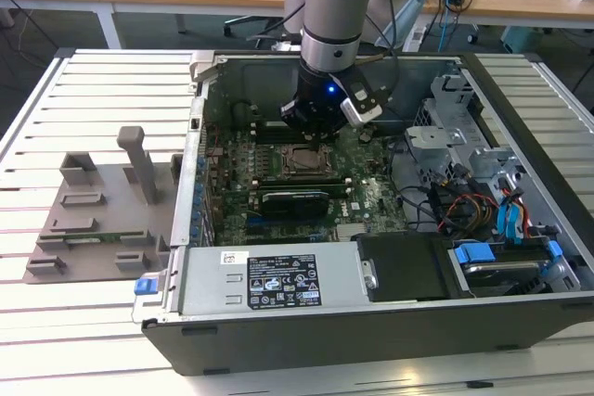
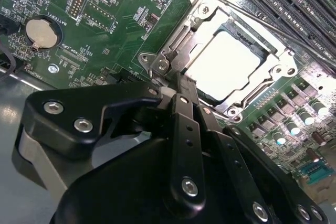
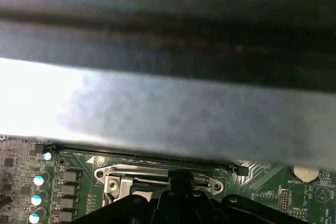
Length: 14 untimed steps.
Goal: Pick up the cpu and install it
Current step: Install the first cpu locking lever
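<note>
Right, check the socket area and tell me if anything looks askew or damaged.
Nothing stands out. In the second wrist view the cpu lies flat and square inside the socket frame, with no visible damage on the motherboard around it. The gripper sits just beside the frame.

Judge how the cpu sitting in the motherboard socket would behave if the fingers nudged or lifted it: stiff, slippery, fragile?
The cpu is a thin flat square with a metal top, so probably stiff and light. Its smooth, bright top suggests little grip from above; the edges look safer. Lying flat inside the socket frame, it should not slide or tip, though its hidden underside may be delicate.
</note>
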Each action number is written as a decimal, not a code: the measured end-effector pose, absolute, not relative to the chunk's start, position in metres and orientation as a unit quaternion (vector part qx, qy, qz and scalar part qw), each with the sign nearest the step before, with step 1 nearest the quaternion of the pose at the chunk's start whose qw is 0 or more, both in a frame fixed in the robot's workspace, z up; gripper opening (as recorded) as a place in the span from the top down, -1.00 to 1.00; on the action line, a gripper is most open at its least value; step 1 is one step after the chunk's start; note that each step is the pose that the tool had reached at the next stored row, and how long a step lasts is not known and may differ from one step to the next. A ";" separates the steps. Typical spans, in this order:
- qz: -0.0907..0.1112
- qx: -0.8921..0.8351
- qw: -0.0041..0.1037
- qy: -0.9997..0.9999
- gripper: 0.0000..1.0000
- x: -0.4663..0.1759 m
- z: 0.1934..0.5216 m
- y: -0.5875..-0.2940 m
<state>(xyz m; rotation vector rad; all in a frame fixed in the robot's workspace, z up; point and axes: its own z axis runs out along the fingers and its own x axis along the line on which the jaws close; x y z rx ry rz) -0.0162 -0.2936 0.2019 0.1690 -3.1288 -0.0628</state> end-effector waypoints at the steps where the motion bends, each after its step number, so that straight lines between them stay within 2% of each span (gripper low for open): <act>1: -0.020 0.054 0.004 -0.998 0.79 -0.016 0.202 -0.294; 14: -0.010 0.054 0.005 -0.998 0.79 -0.015 0.202 -0.287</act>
